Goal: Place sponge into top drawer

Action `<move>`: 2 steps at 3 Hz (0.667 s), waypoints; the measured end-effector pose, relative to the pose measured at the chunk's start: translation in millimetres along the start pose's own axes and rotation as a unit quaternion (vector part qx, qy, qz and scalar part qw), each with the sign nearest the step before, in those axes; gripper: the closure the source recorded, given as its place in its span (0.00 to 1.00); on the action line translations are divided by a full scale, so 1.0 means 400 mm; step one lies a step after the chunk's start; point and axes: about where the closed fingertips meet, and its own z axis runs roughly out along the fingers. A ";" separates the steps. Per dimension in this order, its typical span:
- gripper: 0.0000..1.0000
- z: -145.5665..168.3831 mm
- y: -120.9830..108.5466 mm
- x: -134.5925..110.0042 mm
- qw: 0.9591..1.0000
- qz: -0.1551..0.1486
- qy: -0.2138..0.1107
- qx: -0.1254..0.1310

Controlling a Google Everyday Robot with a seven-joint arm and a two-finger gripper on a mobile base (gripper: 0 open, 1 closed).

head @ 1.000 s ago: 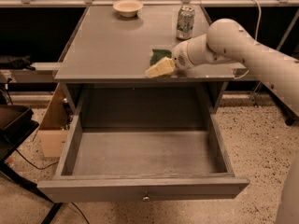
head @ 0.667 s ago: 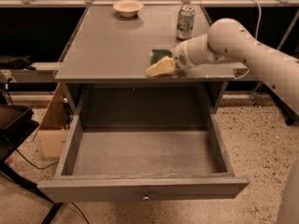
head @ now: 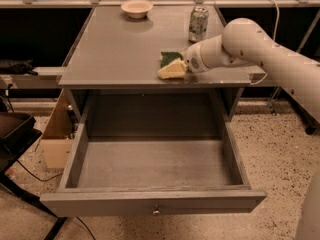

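**Sponge at the gripper's tip, drawer pulled open**

No writing can be read anywhere: the soda can [head: 198, 24] at the back right of the tabletop [head: 120, 49] shows only a pale, blurred pattern. The gripper [head: 186, 66] sits low over the tabletop's front right part, its fingers on either side of the sponge [head: 171, 68]. It is closing; whether it has hold of the sponge, I cannot tell. The sponge is green, with a yellow gripper finger in front of it. Below, the top drawer [head: 152, 201] stands pulled out, its knob [head: 156, 212] at the centre of the front panel. A cream bowl [head: 137, 8] rests at the back edge. The white arm [head: 260, 49] runs off the right edge.
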 end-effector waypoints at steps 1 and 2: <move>1.00 -0.038 0.038 -0.013 1.000 -0.014 0.007 0.000; 1.00 -0.116 0.109 -0.018 1.000 -0.019 0.012 0.000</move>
